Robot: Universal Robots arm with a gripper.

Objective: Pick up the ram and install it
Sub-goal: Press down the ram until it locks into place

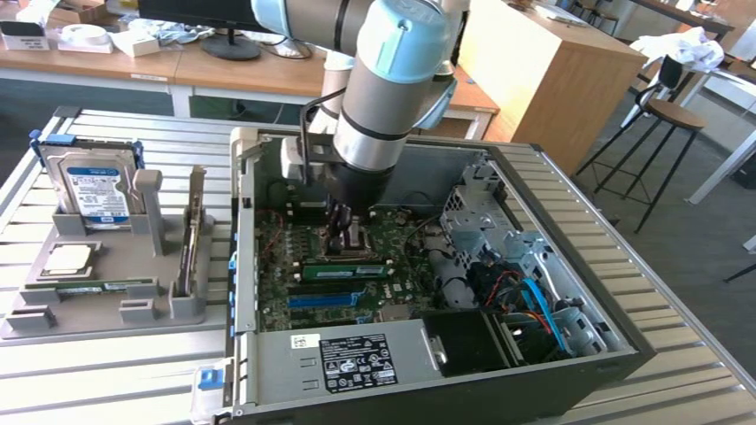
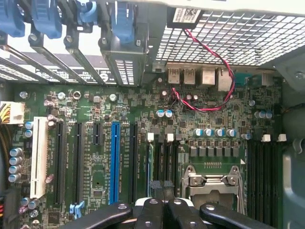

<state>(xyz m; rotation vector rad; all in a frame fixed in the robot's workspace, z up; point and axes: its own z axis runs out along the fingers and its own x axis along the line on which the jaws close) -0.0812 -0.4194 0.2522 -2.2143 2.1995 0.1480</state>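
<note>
The gripper (image 1: 351,237) is down inside the open computer case (image 1: 614,292), its fingers together above the motherboard (image 2: 143,119). The ram (image 1: 345,270) sits in its slot just beside them; pressing squarely at both ends should seat it evenly.

Glossy silver-and-pale-blue arm (image 1: 384,80) over the matt grey metal case (image 1: 567,266), its green lacquered motherboard (image 2: 190,119) dotted with shiny metal capacitors and matt black and blue plastic slots, while a matt grey plastic tray (image 1: 83,310) sits on the ribbed, brushed aluminium table (image 1: 119,381).
</note>
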